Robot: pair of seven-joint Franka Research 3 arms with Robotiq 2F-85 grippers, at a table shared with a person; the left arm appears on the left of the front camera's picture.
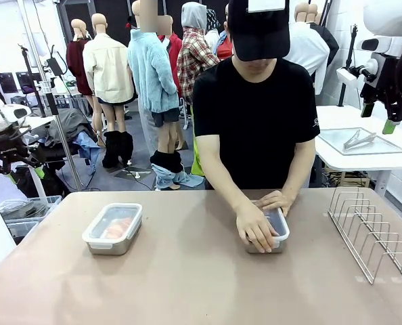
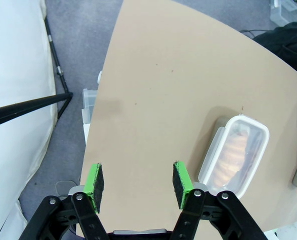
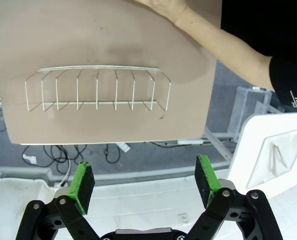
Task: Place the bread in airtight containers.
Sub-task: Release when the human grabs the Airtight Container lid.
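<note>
- Steel tub on the left (image 1: 113, 229) sitting on the tan table (image 1: 187, 284), toward the robot's left side, clear white-rimmed lid on top; golden-brown bread (image 1: 116, 229) visible through the lid.
- Same tub (image 2: 234, 155) seen from the left wrist camera: lid on, ridged croissant-shaped roll (image 2: 231, 156) lying lengthwise inside, tub resting close to the table edge.
- Second steel container (image 1: 272, 233) near the middle-right of the table, directly before the person; both hands (image 1: 262, 217) pressed flat on its lid, covering most of it. Cannot tell what lies inside from these views.
- Left gripper (image 2: 137, 182) raised off the table's left side, green pads (image 2: 94, 182) apart, nothing between them; table surface and floor showing through the gap. Well apart from the lidded tub.
- Left gripper in the front view (image 1: 21, 176) at the far left edge, hanging beside the table and not over it.
- Right gripper (image 3: 144, 179) raised beyond the table's right edge, jaws spread wide, empty; green fingers (image 3: 206, 175) framing the floor and cables below.
- Right gripper in the front view (image 1: 378, 116) high at the upper right, above a white side table bearing a flat steel tray (image 1: 360, 141).
- Wire rack (image 1: 371, 233) standing on the table's right part, apart from the second container; same rack (image 3: 98, 90) seen in the right wrist view, with the person's forearm (image 3: 213, 47) reaching in beyond it.
</note>
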